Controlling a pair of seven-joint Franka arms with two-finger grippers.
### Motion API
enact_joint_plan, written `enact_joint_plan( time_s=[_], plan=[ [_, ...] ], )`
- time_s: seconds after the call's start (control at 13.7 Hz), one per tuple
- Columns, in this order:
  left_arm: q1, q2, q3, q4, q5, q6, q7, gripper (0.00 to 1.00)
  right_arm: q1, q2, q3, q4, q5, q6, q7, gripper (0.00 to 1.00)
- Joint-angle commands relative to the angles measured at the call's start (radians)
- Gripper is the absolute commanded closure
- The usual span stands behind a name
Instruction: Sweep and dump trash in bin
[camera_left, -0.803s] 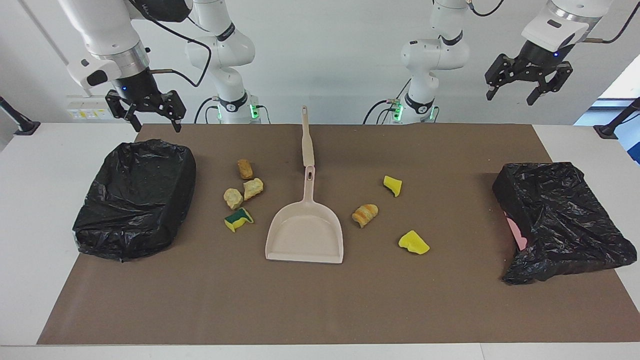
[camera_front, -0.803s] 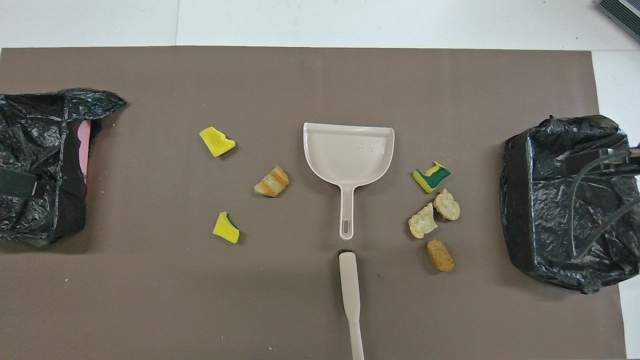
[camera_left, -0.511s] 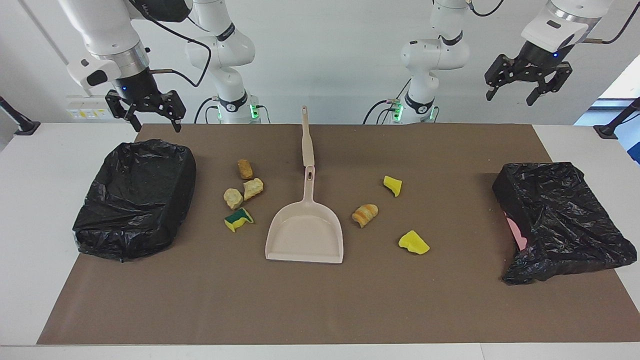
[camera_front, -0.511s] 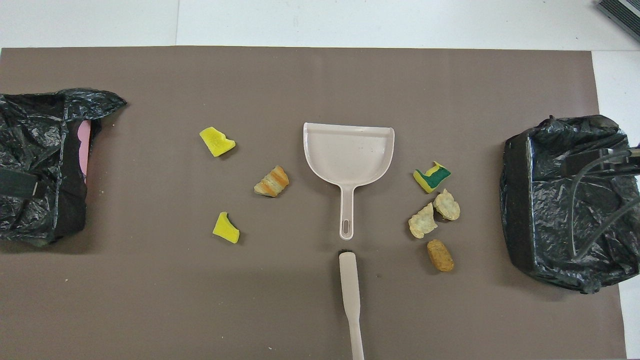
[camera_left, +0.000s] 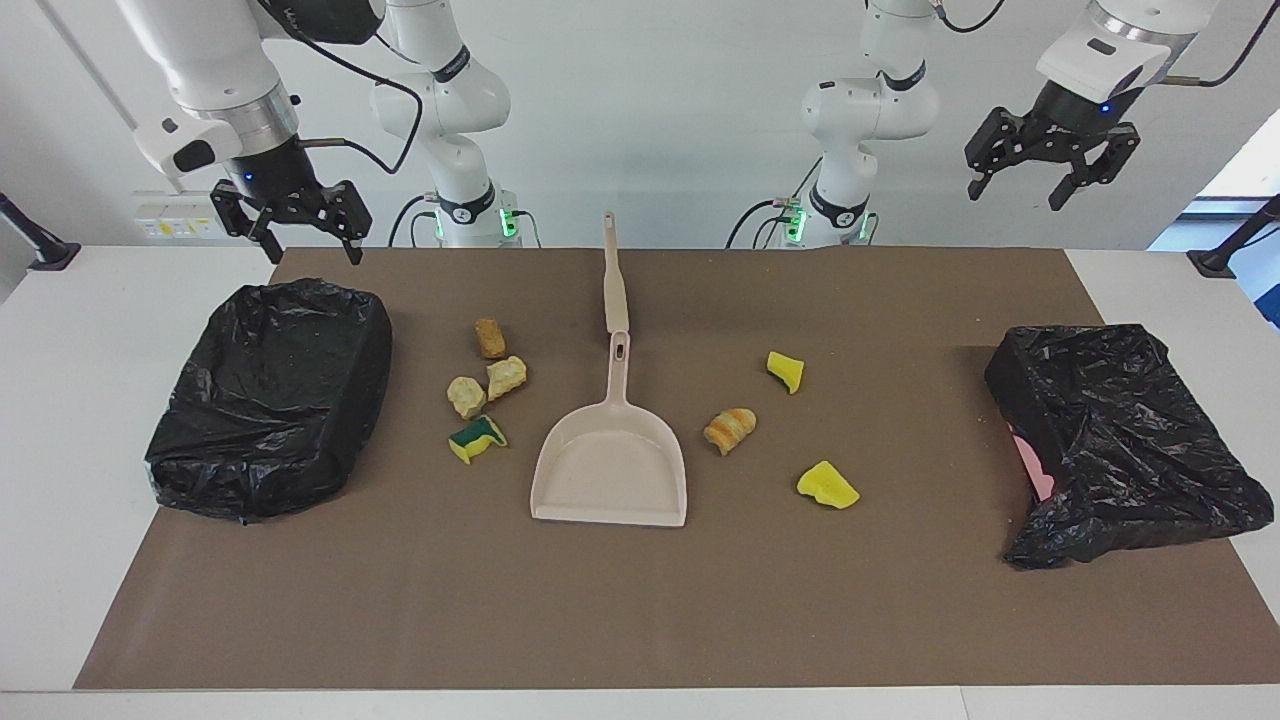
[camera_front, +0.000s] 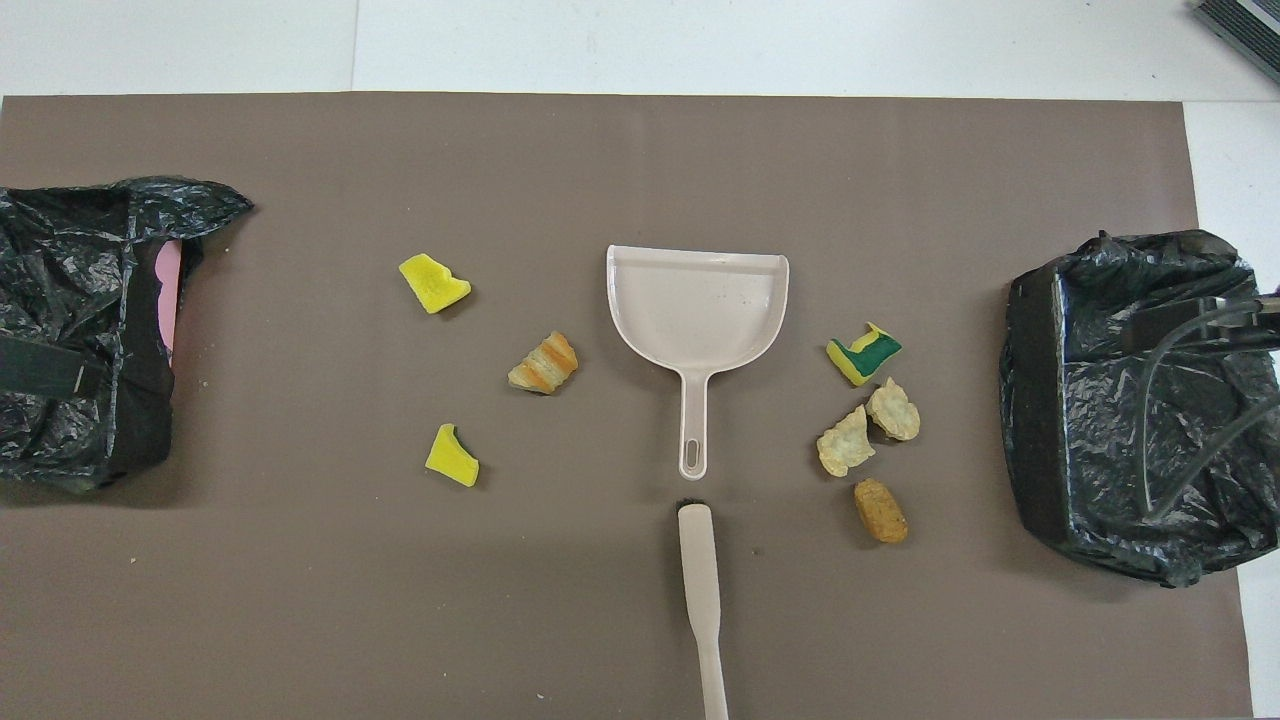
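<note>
Hovering wide apart, both hands empty

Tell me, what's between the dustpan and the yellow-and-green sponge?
Nothing: only bare brown mat separates the dustpan from the yellow-and-green sponge. The overhead view shows that gap most plainly.

My white bench carries a brown mat; a plain pale wall rises past its edge.

One high camera faces the robots; another looks steeply down; both share the mat.
</note>
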Motion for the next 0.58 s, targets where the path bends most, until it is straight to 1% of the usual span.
enact_joint_plan(
  time_s=[0.0,0.51],
  plan=[
    [-0.012,-0.021,0.008,-0.024,-0.008,0.011,-0.015,0.00,-0.007,-0.001,0.003,0.002,0.010,-0.005,-0.027,0.00],
    [-0.014,-0.021,0.008,-0.024,-0.008,0.009,-0.016,0.00,-0.005,-0.010,0.003,-0.012,0.010,-0.005,-0.025,0.00]
  ],
)
